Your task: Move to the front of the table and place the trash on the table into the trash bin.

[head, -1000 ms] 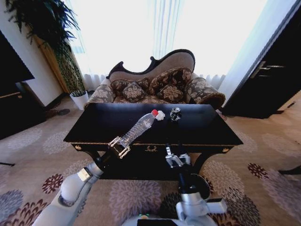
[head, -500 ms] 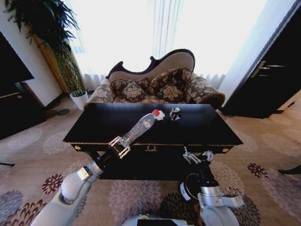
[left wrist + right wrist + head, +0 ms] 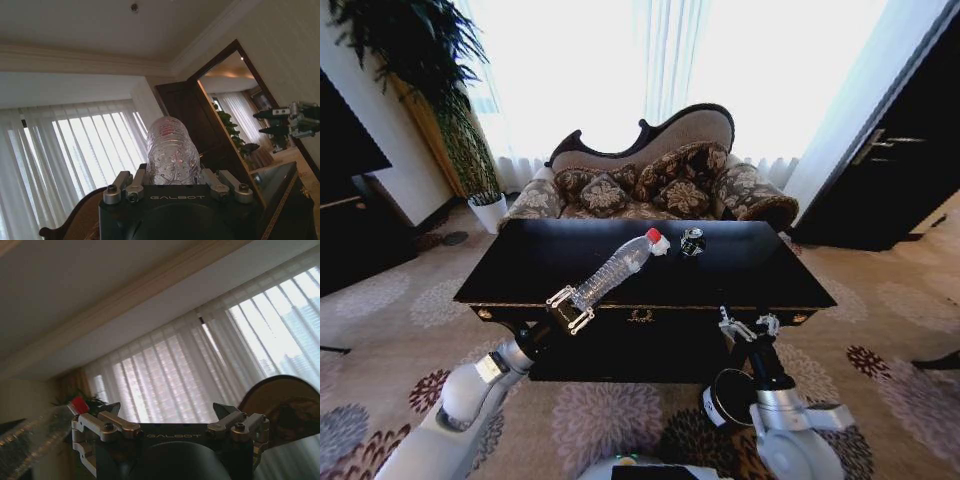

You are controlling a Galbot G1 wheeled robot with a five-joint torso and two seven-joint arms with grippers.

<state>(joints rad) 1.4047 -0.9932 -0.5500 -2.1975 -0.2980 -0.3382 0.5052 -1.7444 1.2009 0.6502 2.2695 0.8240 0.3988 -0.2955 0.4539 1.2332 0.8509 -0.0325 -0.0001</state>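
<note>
left claw (image 3: 571, 309) clamped on bottle (image 3: 613, 271) base, cap aimed across table (image 3: 520, 262) | trash bin (image 3: 724, 396) down-right, beside empty, spread right claw (image 3: 748, 327)

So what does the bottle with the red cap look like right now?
The clear ribbed plastic bottle with a red cap looks empty and see-through. The left gripper holds it by its bottom end, jaws shut on it. It tilts up over the front edge of the glossy black table, cap pointing away from the robot.

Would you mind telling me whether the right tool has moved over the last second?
Yes. The right tool, open, has swung rightward along the table front, from beside the gold emblem toward its right corner.
</note>
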